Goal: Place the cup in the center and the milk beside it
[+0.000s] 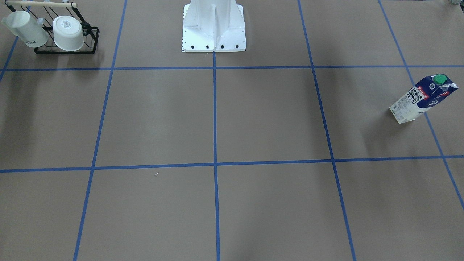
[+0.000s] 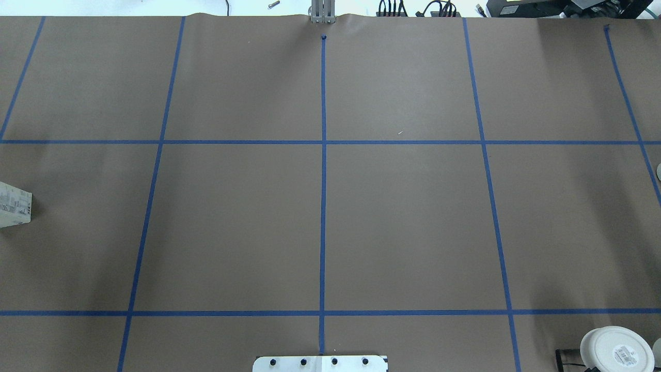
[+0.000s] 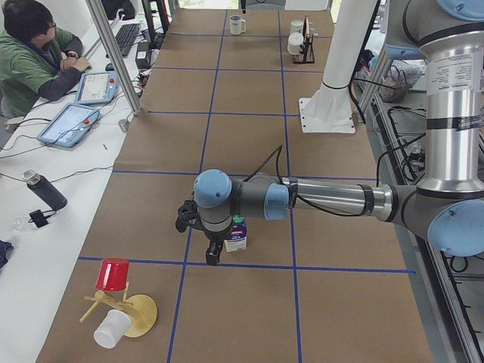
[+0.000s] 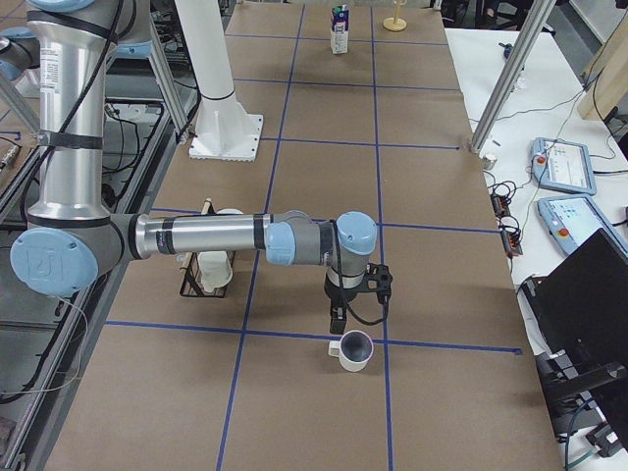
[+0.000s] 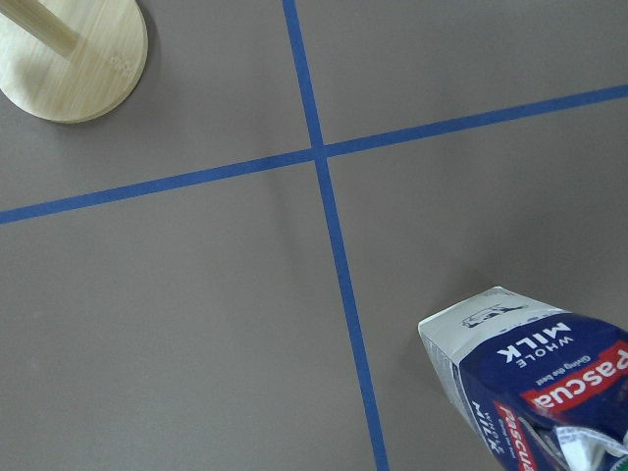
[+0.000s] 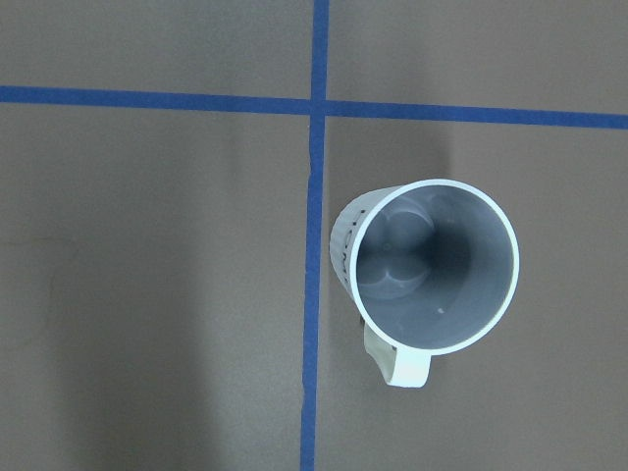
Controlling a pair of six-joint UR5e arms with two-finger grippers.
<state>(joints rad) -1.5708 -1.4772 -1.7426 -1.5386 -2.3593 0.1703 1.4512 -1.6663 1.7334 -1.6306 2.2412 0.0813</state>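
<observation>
Left fingers (image 3: 214,254) point down right next to the milk (image 3: 236,236), but only the side cam catches them; they're wide open and not gripping the carton. Right fingers (image 4: 337,320) are the same deal: pointing down, just above and beside the cup (image 4: 351,350), and they're spread wide open.

Cup is upright, mouth up, grey inside, sitting just beside a tape crossing near the robot's right end of the desk (image 2: 232,232). A black rack (image 4: 201,275) with two other white cups is near it.

Milk stands upright with its green cap on top, close to a tape line near the robot's left end. A wooden stand (image 3: 140,314) with a red cup is nearby.

Both are well apart from the center (image 2: 323,227).
</observation>
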